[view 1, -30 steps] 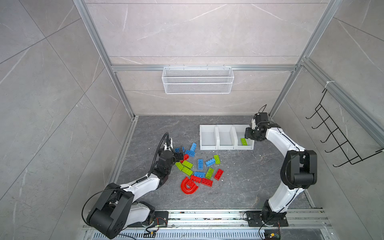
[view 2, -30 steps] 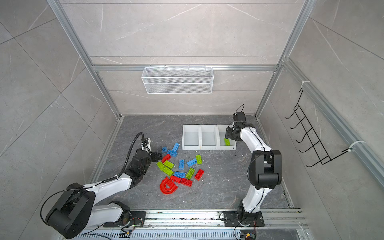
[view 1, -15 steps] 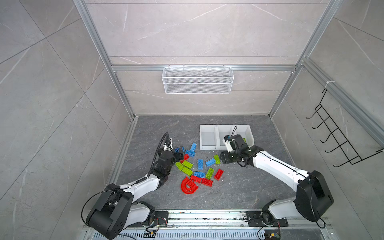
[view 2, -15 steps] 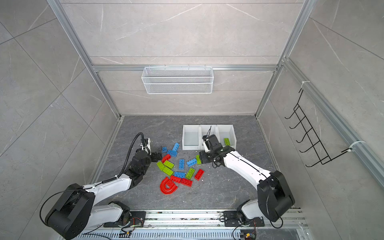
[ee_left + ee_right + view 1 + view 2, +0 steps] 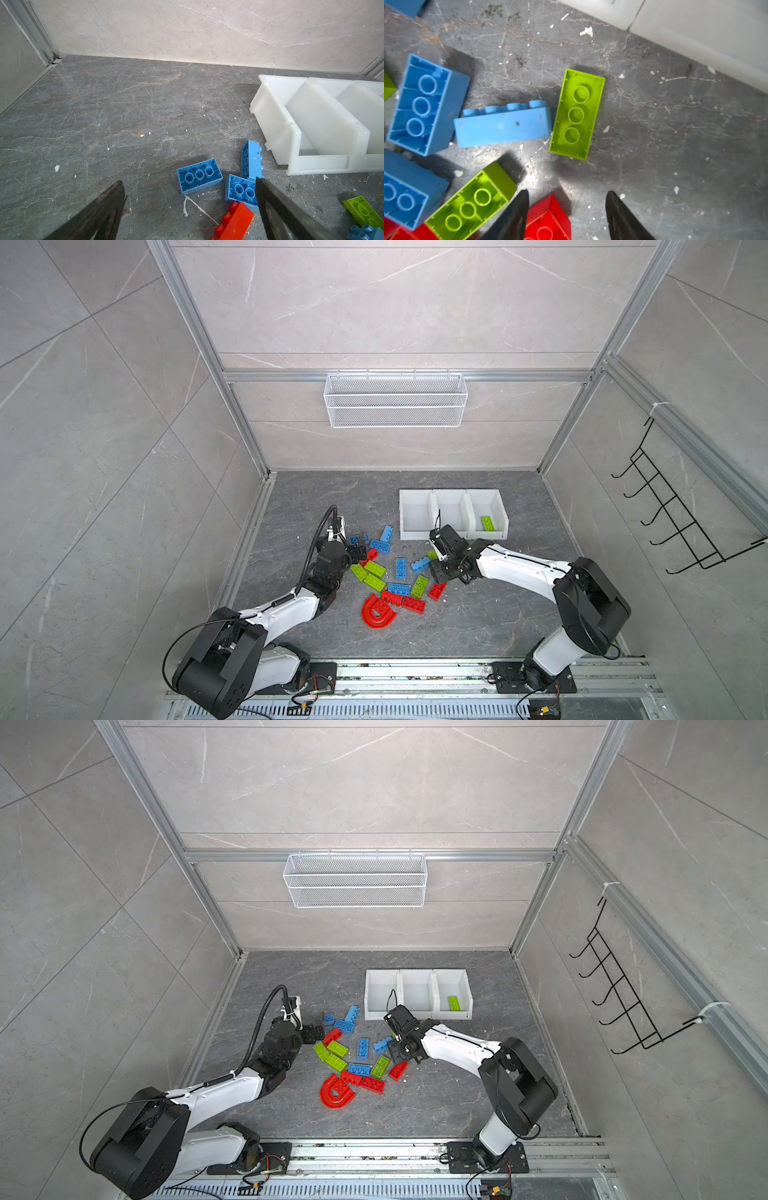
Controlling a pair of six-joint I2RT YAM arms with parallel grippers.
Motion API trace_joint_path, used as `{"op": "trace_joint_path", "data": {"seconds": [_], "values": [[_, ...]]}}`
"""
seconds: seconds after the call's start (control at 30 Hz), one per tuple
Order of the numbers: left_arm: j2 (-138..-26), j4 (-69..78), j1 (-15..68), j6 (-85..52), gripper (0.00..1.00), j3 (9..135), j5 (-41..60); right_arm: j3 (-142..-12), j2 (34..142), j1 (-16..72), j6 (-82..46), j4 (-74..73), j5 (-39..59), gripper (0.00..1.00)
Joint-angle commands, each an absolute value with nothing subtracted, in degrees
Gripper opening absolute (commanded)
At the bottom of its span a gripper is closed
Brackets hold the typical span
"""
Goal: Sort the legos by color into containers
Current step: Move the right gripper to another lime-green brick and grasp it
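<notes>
right arm: one second earlier the right gripper (image 5: 567,193) is logged at the end bin of the containers (image 5: 415,534). it is now found back over the loose legos (image 5: 400,568), with the bins behind it. a delivered green brick (image 5: 488,523) is seen lying alone in that end bin, and nothing is seen in the other two bins.

meaning for the task (judged): one green piece is counted as sorted and the end bin is thereby fixed as green. red and blue are not yet started, and the pile is otherwise left on the floor. the sort is judged barely begun, and a fresh pick is judged to be under way.

right gripper: the jaws are held partly apart and nothing is clamped. a red brick (image 5: 548,218) is seen low between the fingers, close against one of them; contact cannot be told. just ahead of the tips an upturned green brick (image 5: 577,114) is seen, with a blue brick on its side (image 5: 502,126) butted against its long edge.

left gripper (image 5: 189,180): no change in place is noted. the jaws are spread fully and nothing is held. an upturned blue brick (image 5: 199,176) lies just ahead, between the fingertips.
</notes>
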State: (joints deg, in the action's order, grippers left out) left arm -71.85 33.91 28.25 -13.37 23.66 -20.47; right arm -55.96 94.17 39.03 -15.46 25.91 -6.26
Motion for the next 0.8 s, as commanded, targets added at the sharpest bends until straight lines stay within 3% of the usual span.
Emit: {"op": "trace_joint_path", "data": {"seconds": [0.0, 0.37, 0.57, 0.77], "values": [[-70.4, 36.3, 28.1, -13.2, 1.0, 23.6, -20.8, -57.5, 96.8, 38.9, -16.1, 23.7, -9.2, 0.6], [-71.1, 36.4, 28.1, -13.3, 1.0, 23.7, -21.3, -61.4, 105.2, 35.2, -15.8, 20.1, -6.5, 0.52], [-70.8, 36.4, 28.1, -13.3, 1.0, 23.6, -21.4, -60.1, 103.6, 34.0, -15.4, 19.5, -6.2, 0.4], [-71.0, 36.3, 28.1, -13.5, 1.0, 23.8, -21.5, -58.7, 97.8, 32.4, -15.3, 22.0, -5.7, 0.34]]}}
